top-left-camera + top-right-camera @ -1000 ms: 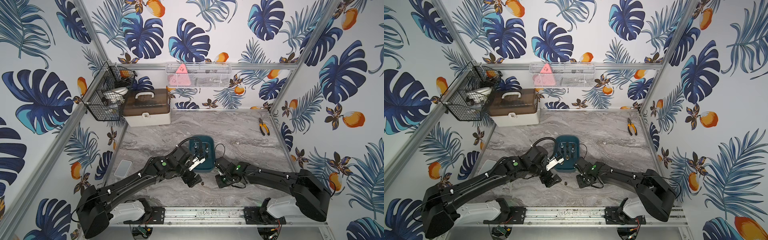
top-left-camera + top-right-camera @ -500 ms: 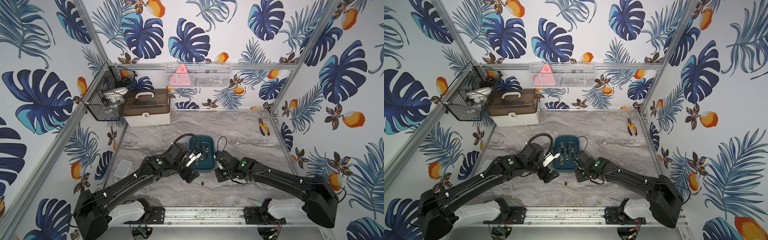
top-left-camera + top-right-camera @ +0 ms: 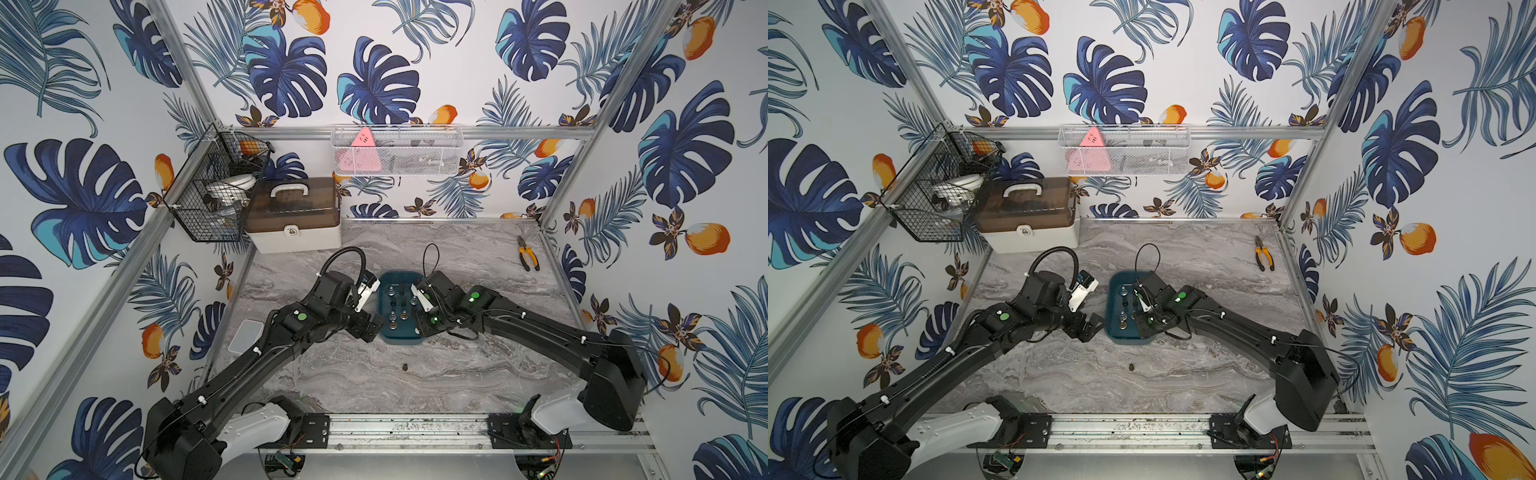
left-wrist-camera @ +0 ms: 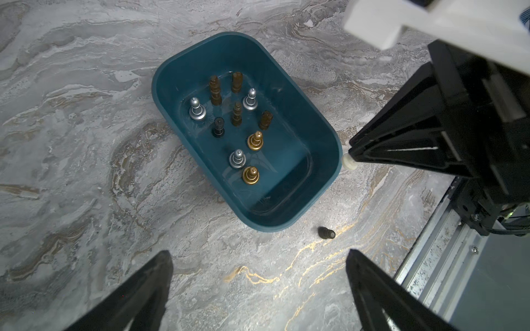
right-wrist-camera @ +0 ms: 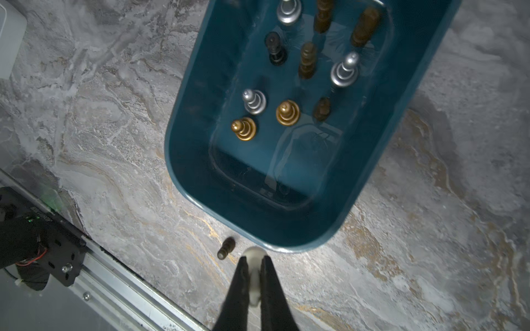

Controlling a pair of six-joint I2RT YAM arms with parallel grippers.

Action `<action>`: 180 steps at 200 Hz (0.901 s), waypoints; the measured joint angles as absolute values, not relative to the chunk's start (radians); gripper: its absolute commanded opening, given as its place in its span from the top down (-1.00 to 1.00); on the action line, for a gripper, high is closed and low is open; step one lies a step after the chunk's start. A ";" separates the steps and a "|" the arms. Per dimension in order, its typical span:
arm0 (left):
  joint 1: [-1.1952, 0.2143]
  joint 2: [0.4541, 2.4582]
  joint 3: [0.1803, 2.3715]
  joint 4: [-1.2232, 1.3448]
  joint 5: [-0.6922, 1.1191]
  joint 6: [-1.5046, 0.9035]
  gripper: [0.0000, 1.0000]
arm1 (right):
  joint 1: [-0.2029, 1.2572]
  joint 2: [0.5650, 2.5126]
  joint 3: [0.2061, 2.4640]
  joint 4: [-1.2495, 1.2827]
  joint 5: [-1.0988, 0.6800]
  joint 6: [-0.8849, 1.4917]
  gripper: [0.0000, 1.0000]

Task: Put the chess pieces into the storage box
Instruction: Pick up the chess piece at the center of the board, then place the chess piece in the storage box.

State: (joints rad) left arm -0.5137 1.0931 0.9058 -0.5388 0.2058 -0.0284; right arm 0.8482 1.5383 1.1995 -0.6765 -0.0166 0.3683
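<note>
The storage box (image 4: 304, 126) sits near the middle of the marbled tabletop (image 3: 457, 374), between the two arms' wrists. Ten chess pieces (image 4: 236, 114) stand upright inside it, grouped toward the end away from the rail (image 3: 415, 428): four brown, one black, three silvery and two golden. A white piece (image 5: 253, 255) is pinched between the closed tips of the right gripper (image 5: 253, 259), right at the rim of the box's rail-side end. Whether it is over the rim or just outside it cannot be told. A dark piece (image 4: 327, 232) stands upright on the tabletop near that same end, apart from the box and just beside the white piece in the right wrist view. The left gripper (image 4: 256, 255) hangs beside the box with its jaws spread wide and nothing between them. At the far left corner stands a white case (image 3: 293, 220) with a brown translucent lid and a handle, with a black wire basket (image 3: 212, 199) on the wall beside it. Yellow-handled pliers (image 3: 528, 258) lie at the far right of the tabletop
</note>
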 measured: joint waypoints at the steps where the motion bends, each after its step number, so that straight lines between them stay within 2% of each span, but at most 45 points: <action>1: -0.514 1.093 0.906 -0.539 0.206 -0.028 -0.95 | 0.848 1.545 1.205 -0.675 -0.017 0.366 0.93; 76: -0.510 1.108 0.916 -0.541 0.181 -0.027 -0.97 | 0.843 1.798 1.353 -0.667 0.015 0.296 0.93; 180: -0.509 1.116 0.918 -0.549 0.163 -0.027 -0.97 | 0.842 1.926 1.363 -0.653 0.048 0.276 0.91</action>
State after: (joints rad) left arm -0.5087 1.1156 0.9180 -0.5488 0.1631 -0.0269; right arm 0.8425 1.9259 1.3632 -0.6529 0.0479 0.2764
